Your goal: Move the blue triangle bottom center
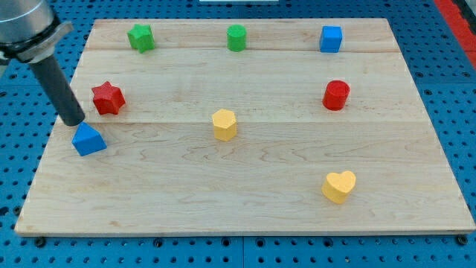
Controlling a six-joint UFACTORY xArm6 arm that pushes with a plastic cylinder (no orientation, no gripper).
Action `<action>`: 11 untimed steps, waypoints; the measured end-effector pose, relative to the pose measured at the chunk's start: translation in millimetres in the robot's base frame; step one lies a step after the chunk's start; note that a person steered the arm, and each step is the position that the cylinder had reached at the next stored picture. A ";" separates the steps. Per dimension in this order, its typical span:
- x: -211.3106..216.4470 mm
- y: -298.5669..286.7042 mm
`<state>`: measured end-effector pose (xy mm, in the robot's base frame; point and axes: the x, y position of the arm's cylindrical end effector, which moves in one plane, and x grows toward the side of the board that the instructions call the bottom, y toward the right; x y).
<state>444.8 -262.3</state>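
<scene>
The wooden desk [245, 216] carries eight small blocks. My tip [75, 122] sits just behind the blue triangle [88, 139] at the left edge, seemingly touching it, with the red star [108, 97] just right of the rod. No hand exists here. A yellow hexagon [224, 124] lies centre.

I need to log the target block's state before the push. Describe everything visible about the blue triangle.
The blue triangle is a small solid block, plain matte blue, with a peaked top and flat sides. It sits flat on the wooden board near the view's left edge, just below the red star and apart from it. My tip is right at its upper-left corner, close enough that contact cannot be ruled out.
</scene>
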 end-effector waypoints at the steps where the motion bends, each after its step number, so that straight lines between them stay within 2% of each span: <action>1: 15.0 -19.4; 2: 29.5 -11.8; 4: 80.9 163.5; 5: 78.0 191.6; 7: 14.9 121.9; 8: 9.0 124.9; 9: 17.2 149.4; 10: 48.9 181.1; 11: 60.1 181.1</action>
<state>504.8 -81.3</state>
